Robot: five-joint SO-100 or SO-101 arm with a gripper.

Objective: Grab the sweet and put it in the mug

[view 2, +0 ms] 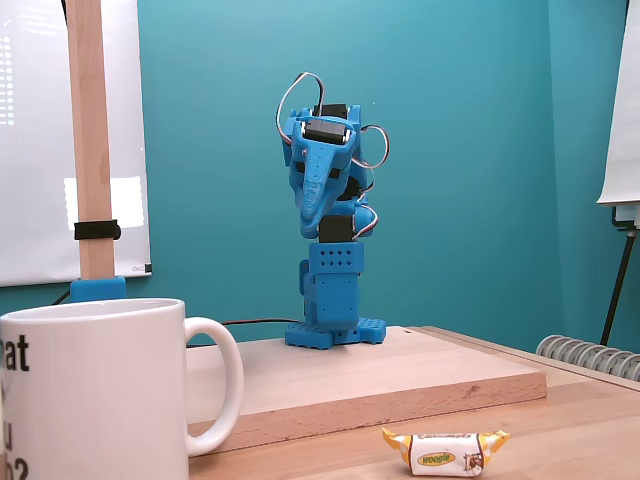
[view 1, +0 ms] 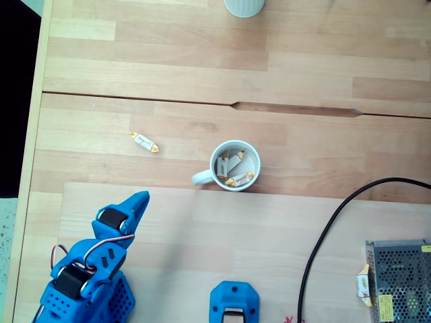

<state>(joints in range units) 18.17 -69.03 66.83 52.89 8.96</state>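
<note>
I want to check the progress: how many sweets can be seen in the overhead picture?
5. One sweet lies on the table left of the mug; three are visible inside it, perhaps more beneath; one wrapped sweet rests by the metal box.

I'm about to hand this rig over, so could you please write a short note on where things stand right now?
Gripper: folded back over the arm's base, holding nothing; the jaws are shut.
Sweet: lying on the table, left of the mug in the top-down fixed view, apart from it.
Mug: upright, handle toward that sweet, several sweets already inside.
Done: some sweets are in the mug.
Left: grab the loose sweet and drop it in.
</note>
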